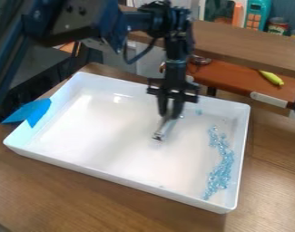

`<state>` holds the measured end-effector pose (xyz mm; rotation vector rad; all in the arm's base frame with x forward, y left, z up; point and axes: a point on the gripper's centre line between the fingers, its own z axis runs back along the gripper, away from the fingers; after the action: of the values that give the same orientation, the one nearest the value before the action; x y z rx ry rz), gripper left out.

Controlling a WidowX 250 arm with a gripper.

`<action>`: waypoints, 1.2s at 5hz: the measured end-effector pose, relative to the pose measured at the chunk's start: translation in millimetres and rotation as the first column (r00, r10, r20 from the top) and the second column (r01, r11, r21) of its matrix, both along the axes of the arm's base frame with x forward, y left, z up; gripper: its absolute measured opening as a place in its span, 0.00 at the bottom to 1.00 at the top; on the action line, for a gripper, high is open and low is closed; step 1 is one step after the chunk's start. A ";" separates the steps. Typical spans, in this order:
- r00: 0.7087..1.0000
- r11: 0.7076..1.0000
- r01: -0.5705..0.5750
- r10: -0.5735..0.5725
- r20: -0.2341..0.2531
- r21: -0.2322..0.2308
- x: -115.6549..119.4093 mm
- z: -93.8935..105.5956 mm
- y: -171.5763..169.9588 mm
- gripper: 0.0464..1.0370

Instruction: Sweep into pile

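Observation:
My gripper (170, 115) hangs over the white tray, right of its middle, shut on a small pale sweeping tool (166, 128). The tool slants down to the left, its dark lower end at or just above the tray floor; contact is unclear. Light blue beads (219, 170) lie in a long, uneven band beside the right wall of the white tray (125, 181). A few stray bits (199, 112) lie near the back wall, just right of the gripper.
Blue tape (29, 112) is stuck over the tray's left rim. The tray's raised walls surround the work area on a wooden table (83, 190). Behind are a wooden shelf (246, 47) and a yellow-green toy (271, 77) on a brown surface.

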<state>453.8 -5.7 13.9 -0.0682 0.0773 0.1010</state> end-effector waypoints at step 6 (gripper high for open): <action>0.995 0.993 0.058 -0.048 0.088 -0.108 -15.5 24.2 -5.3 0.28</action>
<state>438.3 -11.0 38.2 -0.1803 -0.0009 0.0407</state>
